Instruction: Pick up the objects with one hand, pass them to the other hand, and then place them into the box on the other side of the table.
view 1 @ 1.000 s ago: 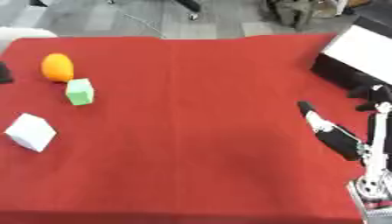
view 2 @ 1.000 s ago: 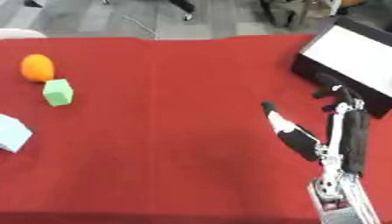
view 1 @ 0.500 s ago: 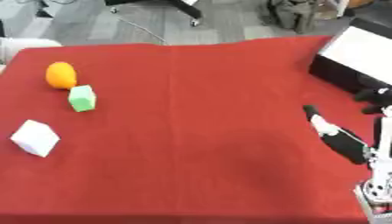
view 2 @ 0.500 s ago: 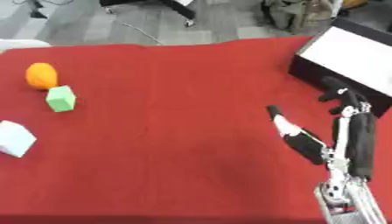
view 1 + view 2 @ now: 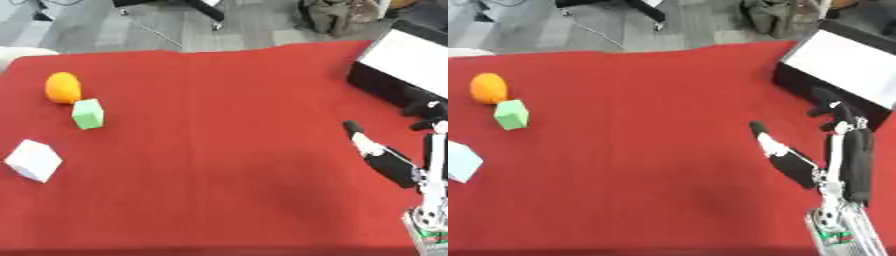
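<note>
Above the red cloth's right side, my right hand (image 5: pixel 833 165) hovers with fingers spread, holding nothing; orange ball (image 5: pixel 63 88), green block (image 5: pixel 87 113) and white cube (image 5: pixel 33 160) wait far left, the black-walled white box (image 5: pixel 842 70) seemingly unfilled.

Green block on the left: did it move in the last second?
No. The green block sits just as close below and right of the orange ball as before; both show lower only because the camera tilted.
</note>
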